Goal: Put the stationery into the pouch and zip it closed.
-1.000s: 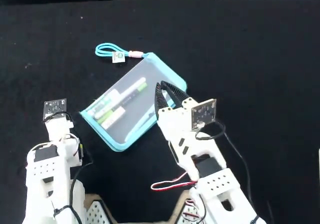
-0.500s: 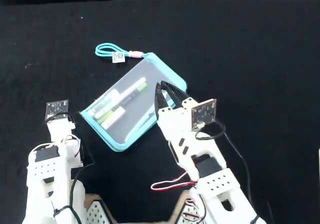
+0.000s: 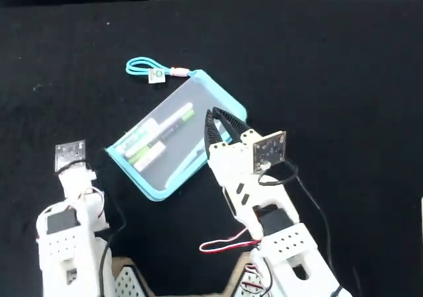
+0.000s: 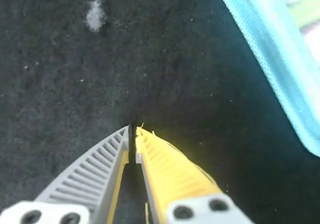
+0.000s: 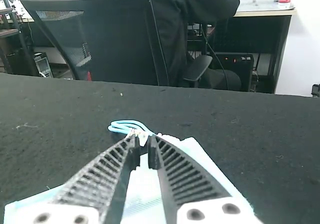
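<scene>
The left gripper is holding its grey and yellow fingers pressed together, tip against tip, with nothing between them. It is pointing down at bare black cloth, and the turquoise border of the pouch is running past a little way off, not touching it. The right gripper is keeping its two black ribbed fingers drawn in until they are all but meeting, leaving a thin slit at the tips, and it too is gripping nothing. In the high view this right gripper is hanging over the pouch's edge on the side nearest the right arm (the tips are not resting on the fabric but hovering well above it).

The pouch is lying flat and slantwise on the table, between the two arms and nearer the right one. Its clear face is showing the pens lying inside, side by side along its length, white with green parts. Whether the zip is closed cannot be made out. A turquoise strap is looping out from the pouch's far corner onto the cloth, with a small white tag lying at its base.

The left arm is sitting at the table's near left corner. A red and white wire is curling by the right arm's base. Beyond the table a dark chair is standing.
</scene>
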### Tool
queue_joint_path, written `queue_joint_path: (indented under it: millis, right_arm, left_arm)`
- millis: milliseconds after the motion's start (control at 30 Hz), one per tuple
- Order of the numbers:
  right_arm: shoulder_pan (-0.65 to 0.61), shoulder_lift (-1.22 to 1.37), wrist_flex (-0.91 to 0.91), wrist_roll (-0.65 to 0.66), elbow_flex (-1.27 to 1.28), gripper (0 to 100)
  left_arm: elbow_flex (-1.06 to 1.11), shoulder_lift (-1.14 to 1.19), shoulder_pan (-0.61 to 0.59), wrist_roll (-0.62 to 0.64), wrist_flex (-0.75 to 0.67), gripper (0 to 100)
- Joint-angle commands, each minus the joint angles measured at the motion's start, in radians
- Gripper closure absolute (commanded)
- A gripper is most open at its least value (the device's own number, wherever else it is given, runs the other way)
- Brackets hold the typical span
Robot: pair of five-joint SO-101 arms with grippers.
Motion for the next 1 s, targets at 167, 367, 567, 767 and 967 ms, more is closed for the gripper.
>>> queue_joint_path:
  millis: [167,367,567,767,967]
  right_arm:
    - [-0.003,-0.027,-0.031,0.008,-0.021,96.3]
    - [-0.002,-0.027,-0.031,0.011,-0.025,96.3]
    - [0.041,-0.027,-0.026,0.287,-0.042,96.3]
    - [0.275,-0.028,-0.025,0.528,-0.001,96.3]
    - [0.474,-0.058,0.256,0.534,0.013,96.3]
  left_arm:
    - [0.094,-0.514,0.117,0.005,0.218,97]
    - [0.096,-0.436,0.237,0.005,0.180,97]
    - [0.096,-0.454,0.248,0.008,0.184,97]
    - [0.096,-0.454,0.248,0.008,0.184,97]
    - [0.096,-0.454,0.248,0.008,0.184,97]
